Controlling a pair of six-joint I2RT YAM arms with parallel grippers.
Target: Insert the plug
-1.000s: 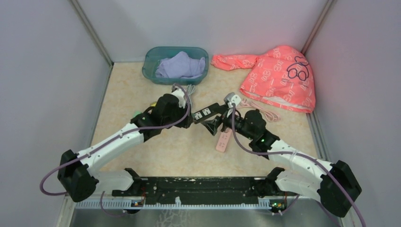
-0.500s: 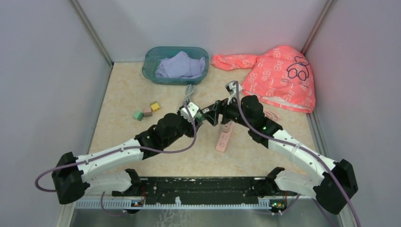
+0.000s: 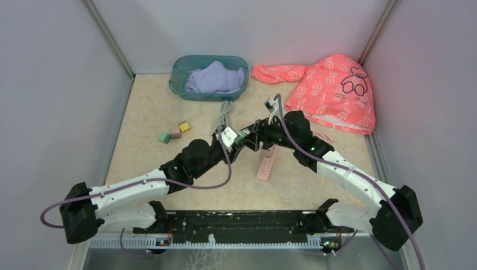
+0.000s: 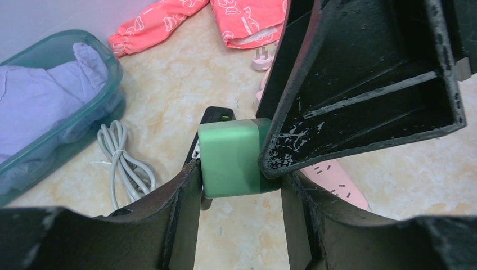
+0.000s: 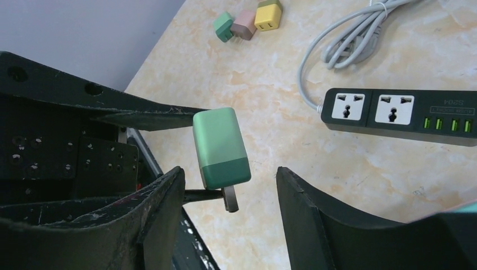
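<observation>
Left wrist | left gripper [image 4: 239, 174] clamps green plug [image 4: 230, 152] above mid-counter [image 3: 242, 191], toward far edge | right gripper [image 5: 228, 173] closing (not yet clamped) around plug's lower end | step: approach | next: you square prongs [image 5: 230, 199] to power strip [image 5: 394, 115] socket

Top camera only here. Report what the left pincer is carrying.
Observer: The left wrist view shows the left pincer shut on a green charger.
Operator: Give me the right pincer's state.
Observer: In the right wrist view the right pincer is open. The charger's lower end sits between its fingers, unclamped.
Operator: Now find me the socket.
Observer: The right wrist view shows the black power strip lying flat, two sockets face up, nothing plugged in.
</observation>
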